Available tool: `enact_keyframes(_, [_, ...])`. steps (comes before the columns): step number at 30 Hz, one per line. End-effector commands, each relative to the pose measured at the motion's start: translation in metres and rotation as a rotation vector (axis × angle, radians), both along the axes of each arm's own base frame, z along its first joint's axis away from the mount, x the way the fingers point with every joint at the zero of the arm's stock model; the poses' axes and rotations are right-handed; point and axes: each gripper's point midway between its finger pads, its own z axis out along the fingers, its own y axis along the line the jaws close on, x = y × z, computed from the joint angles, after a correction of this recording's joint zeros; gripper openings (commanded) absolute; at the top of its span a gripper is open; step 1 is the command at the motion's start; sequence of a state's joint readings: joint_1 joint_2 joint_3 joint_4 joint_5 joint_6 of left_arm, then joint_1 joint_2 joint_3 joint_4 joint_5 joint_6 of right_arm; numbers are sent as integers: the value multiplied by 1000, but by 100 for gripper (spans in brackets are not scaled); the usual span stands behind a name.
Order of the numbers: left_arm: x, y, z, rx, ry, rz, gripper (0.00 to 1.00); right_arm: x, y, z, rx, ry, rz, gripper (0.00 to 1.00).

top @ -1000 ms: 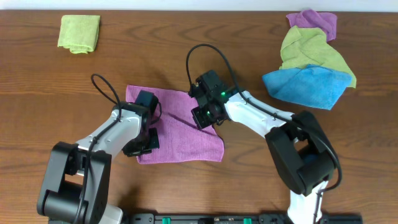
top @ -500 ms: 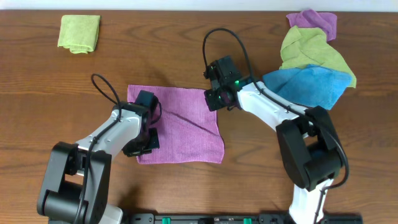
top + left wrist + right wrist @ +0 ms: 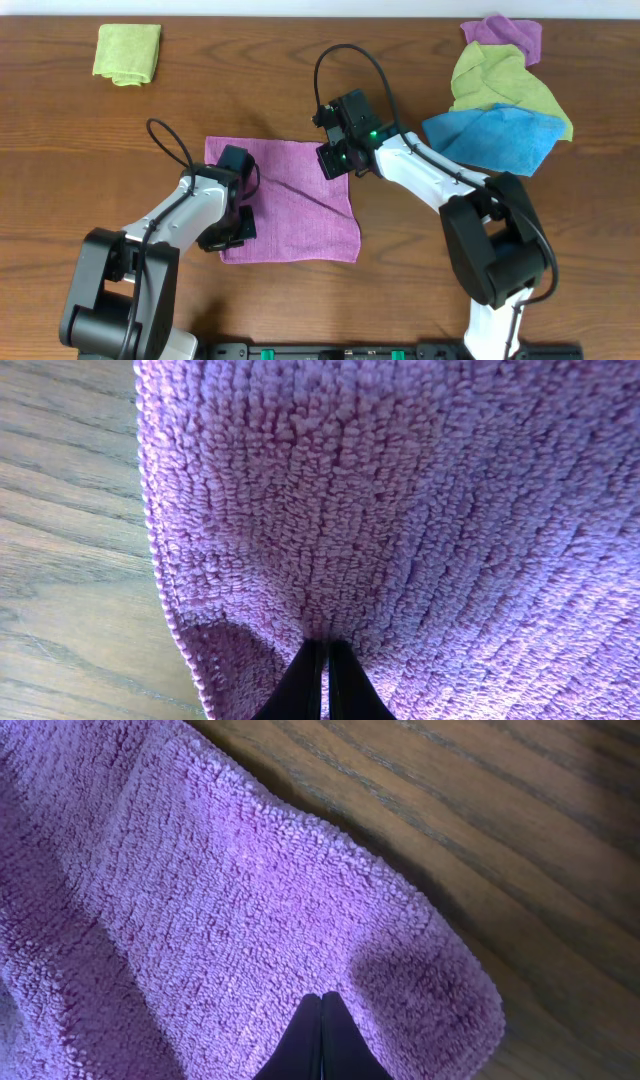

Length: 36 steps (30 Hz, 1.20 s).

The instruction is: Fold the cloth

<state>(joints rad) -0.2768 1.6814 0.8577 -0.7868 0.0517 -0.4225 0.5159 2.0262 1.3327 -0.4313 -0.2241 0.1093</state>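
The purple cloth lies spread nearly flat on the wooden table, with a diagonal crease. My left gripper sits at its near left edge, shut on a pinch of the cloth; in the left wrist view the fingertips meet in the puckered pile. My right gripper is at the far right corner, shut. In the right wrist view its fingertips press together on the cloth just inside that corner.
A folded light green cloth lies at the far left. A pile of purple, green and blue cloths lies at the far right, close to my right arm.
My right gripper carried the cloth's right corner a little farther away, then shifted slightly left. The left arm has not moved.
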Motion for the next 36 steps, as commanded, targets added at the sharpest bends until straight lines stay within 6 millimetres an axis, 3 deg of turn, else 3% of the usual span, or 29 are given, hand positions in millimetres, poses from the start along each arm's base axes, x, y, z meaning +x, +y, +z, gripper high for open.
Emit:
enact_keyframes(1, [-20, 9, -13, 41, 73, 11, 6, 2, 4, -10, -9, 5, 24, 1])
enact_keyframes(10, [-24, 4, -13, 8, 96, 17, 6, 15, -25, -41, -155, -16, -60, 1])
enact_keyframes(15, [-29, 5, -12, 15, 118, 17, 6, 34, -56, -40, -260, -72, -184, 1])
enact_keyframes(20, [-29, 5, -12, 15, 116, 17, 6, 43, -74, -40, -250, -61, -252, 1])
enact_keyframes(26, [-23, 3, -13, 7, 89, 17, 6, 49, -71, -37, -211, -67, -253, 1])
enact_keyframes(30, [-14, 1, -15, -3, 55, 16, 6, 58, -59, -14, -162, -77, -239, 1])
enact_keyframes(34, [-1, -3, -11, -14, 18, 15, 6, 73, -51, 37, -129, -125, -239, 1])
enact_keyframes(36, [13, -7, -4, -25, -17, 4, 6, 79, -49, 73, -117, -164, -224, 1])
